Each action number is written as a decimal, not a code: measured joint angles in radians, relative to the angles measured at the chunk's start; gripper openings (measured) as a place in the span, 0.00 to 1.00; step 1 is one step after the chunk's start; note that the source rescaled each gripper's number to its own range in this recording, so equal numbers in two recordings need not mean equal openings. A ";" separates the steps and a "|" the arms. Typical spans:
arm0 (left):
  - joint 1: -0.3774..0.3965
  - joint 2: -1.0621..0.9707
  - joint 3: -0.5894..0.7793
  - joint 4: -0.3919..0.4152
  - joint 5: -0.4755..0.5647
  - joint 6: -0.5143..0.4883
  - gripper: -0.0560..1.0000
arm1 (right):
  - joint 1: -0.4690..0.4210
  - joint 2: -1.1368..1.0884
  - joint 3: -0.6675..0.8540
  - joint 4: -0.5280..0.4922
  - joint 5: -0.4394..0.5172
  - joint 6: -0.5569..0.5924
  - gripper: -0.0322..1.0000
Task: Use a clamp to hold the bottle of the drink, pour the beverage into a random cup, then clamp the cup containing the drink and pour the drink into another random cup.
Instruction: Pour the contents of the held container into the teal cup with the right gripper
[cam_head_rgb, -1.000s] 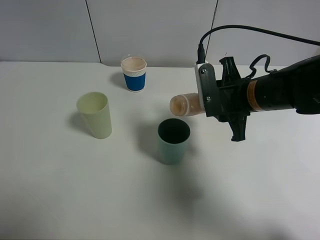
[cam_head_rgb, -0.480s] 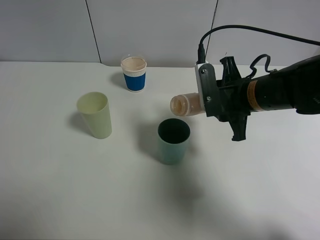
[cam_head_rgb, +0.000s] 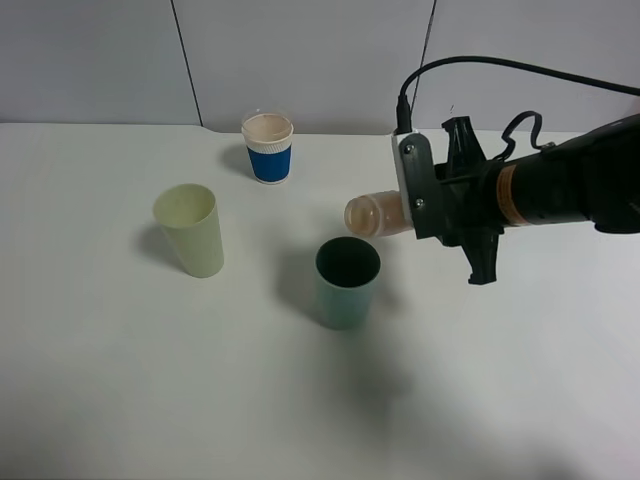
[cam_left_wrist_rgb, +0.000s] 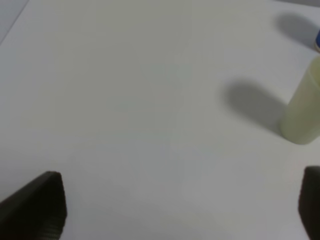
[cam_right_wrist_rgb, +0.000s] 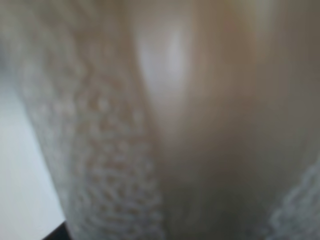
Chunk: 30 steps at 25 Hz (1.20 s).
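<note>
Right gripper (cam_head_rgb: 415, 212) is clenched on the drink bottle (cam_head_rgb: 375, 213), holding it by its body so that it lies almost on its side in the air. The wide neck points toward the left of the high view. The bottle's mouth hangs above the table, just beyond the far rim of the teal tumbler (cam_head_rgb: 347, 283) and apart from it. Beige beverage (cam_head_rgb: 362, 213) shows through the translucent plastic near the neck; whether any is running out cannot be told. In the right wrist view the bottle (cam_right_wrist_rgb: 200, 125) fills nearly the whole picture as a blurred beige wall.

Left gripper (cam_left_wrist_rgb: 180, 207) stands released, its two dark fingertips (cam_left_wrist_rgb: 42, 205) wide apart over bare white table (cam_left_wrist_rgb: 125, 100), touching and holding nothing. The pale yellow-green tumbler (cam_left_wrist_rgb: 302, 112) stands upright well ahead of it, off to one side.

From above, the teal tumbler stands upright near the middle of the table (cam_head_rgb: 120, 380), its inside dark. The pale yellow-green tumbler (cam_head_rgb: 189, 230) stands upright well to its left. A blue-sleeved paper cup (cam_head_rgb: 268, 147) stands at the back by the wall, beige at its top.
</note>
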 joint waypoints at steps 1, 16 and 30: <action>0.000 0.000 0.000 0.000 0.000 0.000 0.81 | 0.000 0.000 0.013 -0.007 0.000 0.000 0.03; 0.000 0.000 0.000 0.000 0.000 0.000 0.81 | 0.015 0.000 0.034 -0.013 0.036 -0.002 0.03; 0.000 0.000 0.000 -0.001 0.000 0.000 0.81 | 0.069 0.000 0.034 -0.015 0.160 -0.032 0.03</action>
